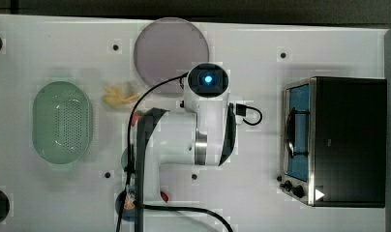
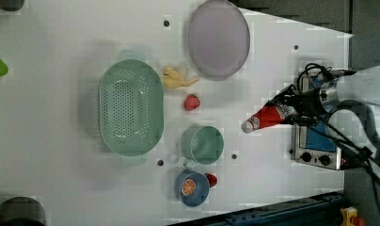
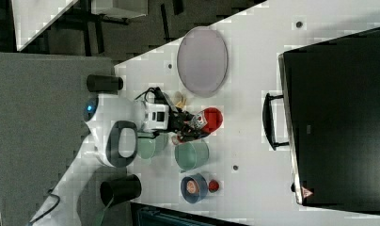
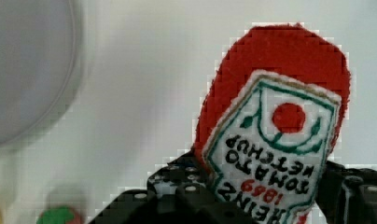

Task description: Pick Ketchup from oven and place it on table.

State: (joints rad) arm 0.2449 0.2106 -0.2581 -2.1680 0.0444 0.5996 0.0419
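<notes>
The Ketchup (image 2: 269, 117) is a red bottle with a white cap and label, out of the oven (image 2: 317, 147). It hangs over the white table (image 2: 61, 179), with its cap toward the left view's left. My gripper (image 2: 292, 109) is shut on its body. In the wrist view the label (image 4: 275, 154) sits between black fingers (image 4: 177, 191). In the right view the gripper (image 3: 186, 125) holds the Ketchup (image 3: 210, 117) above the green cup (image 3: 192, 155). The black oven (image 1: 348, 140) stands at the top view's right, apart from the arm.
A grey-lilac plate (image 1: 172, 48) lies near the far edge. A green colander (image 1: 62, 121) and a yellow fruit (image 1: 118, 95) lie at the top view's left. A strawberry (image 2: 191, 101), a green cup (image 2: 204, 143) and a blue bowl with an orange slice (image 2: 193, 187) are near the bottle.
</notes>
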